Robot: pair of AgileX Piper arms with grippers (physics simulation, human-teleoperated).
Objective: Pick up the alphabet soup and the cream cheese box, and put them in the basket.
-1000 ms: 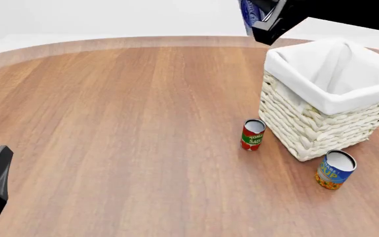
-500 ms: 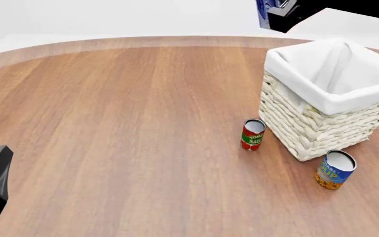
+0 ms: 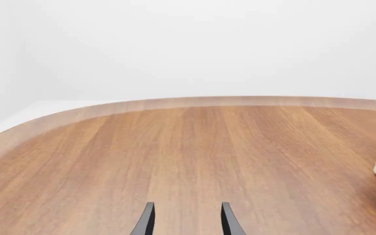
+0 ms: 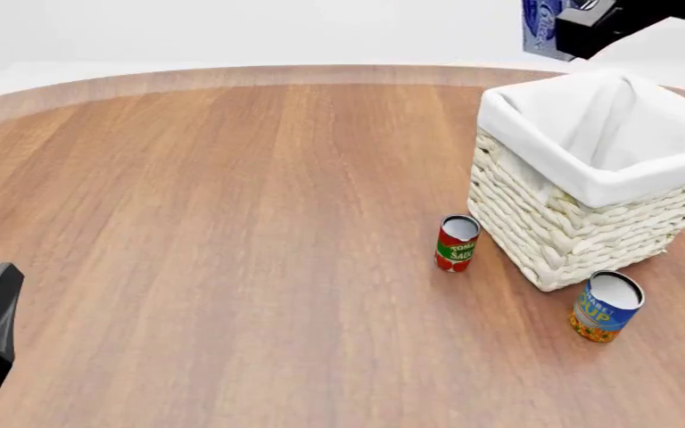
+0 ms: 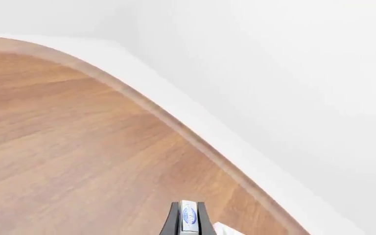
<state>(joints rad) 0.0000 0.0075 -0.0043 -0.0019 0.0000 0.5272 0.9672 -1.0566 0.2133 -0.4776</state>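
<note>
Wood-grain table [image 4: 224, 223] under white backdrop. Right gripper [image 5: 187, 226] clenched on blue-and-white cream cheese box [image 5: 189, 215], raised beyond woven cream wicker basket [image 4: 557, 227]. Blue and yellow-orange alphabet soup can [image 4: 605, 308], lettering unclear, stands near basket's front corner. Red-green can [image 4: 457, 242], "TOMATO" partly readable, beside basket. Left gripper [image 3: 186, 221] fingers parted, grasping nothing.

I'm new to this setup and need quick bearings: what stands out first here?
The big wicker basket at the table's right, with a red can and the alphabet soup standing beside it. Above its far side the right gripper holds the cream cheese box.
</note>
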